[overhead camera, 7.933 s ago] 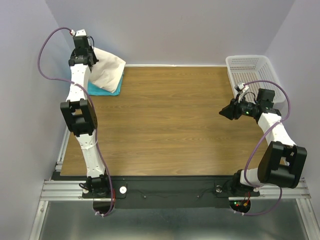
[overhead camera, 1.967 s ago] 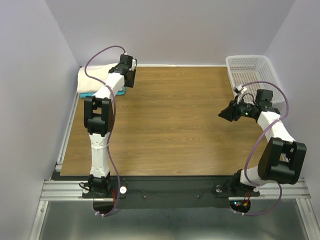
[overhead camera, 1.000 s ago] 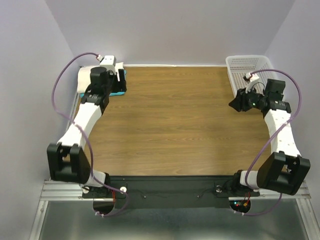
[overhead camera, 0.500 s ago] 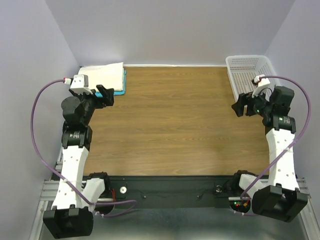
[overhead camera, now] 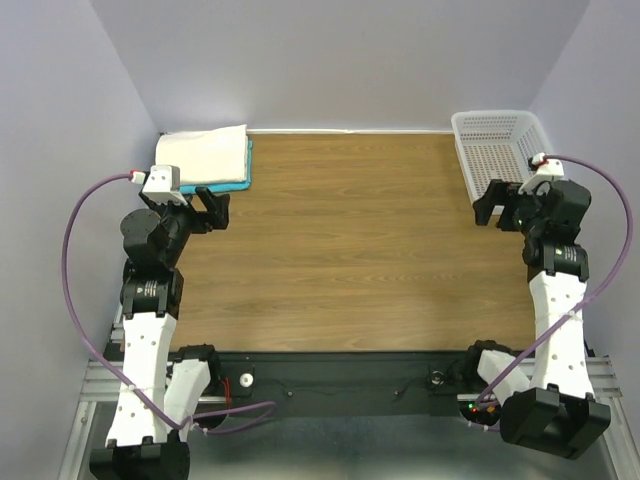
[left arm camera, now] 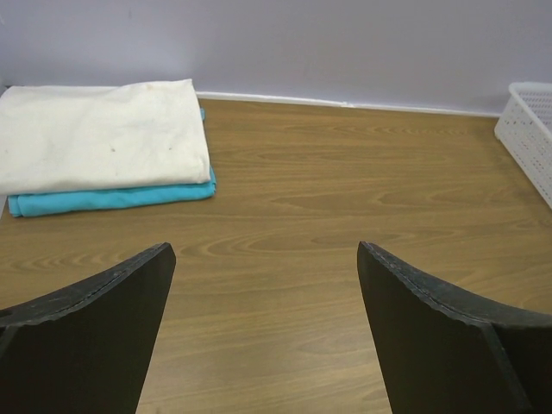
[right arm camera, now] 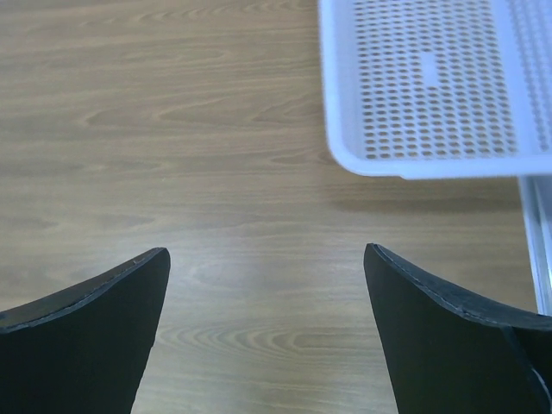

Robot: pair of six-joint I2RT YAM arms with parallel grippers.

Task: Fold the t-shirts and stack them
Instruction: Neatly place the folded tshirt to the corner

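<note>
Both shirts are sitting folded in the far-left corner of the tabletop [overhead camera: 350, 250], against the back wall. The cream-white shirt [overhead camera: 203, 155] is lying flat on top of the turquoise shirt [left arm camera: 112, 198]. The turquoise is poking out along the near and right edges of the stack. The edges are lining up roughly square. The cream top is lying smooth, with a couple of small dark specks showing in the left wrist view.

The left gripper [overhead camera: 213, 208] is hanging just in front of the stack, not touching it. Its jaws are standing wide open, with only bare wood showing between them. In the left wrist view the stack is sitting beyond the left finger.

The right gripper [overhead camera: 487, 205] is hovering over the right side of the tabletop, just beside the near-left corner of the white mesh basket [overhead camera: 500, 118] and apart from it. Its jaws are also standing wide open, with wood grain showing between them. In the right wrist view the basket corner is sitting ahead and to the right.

The basket is sitting in the far-right corner, well apart from the shirts. Both arms are reaching up from their bases along the left and right edges.
</note>
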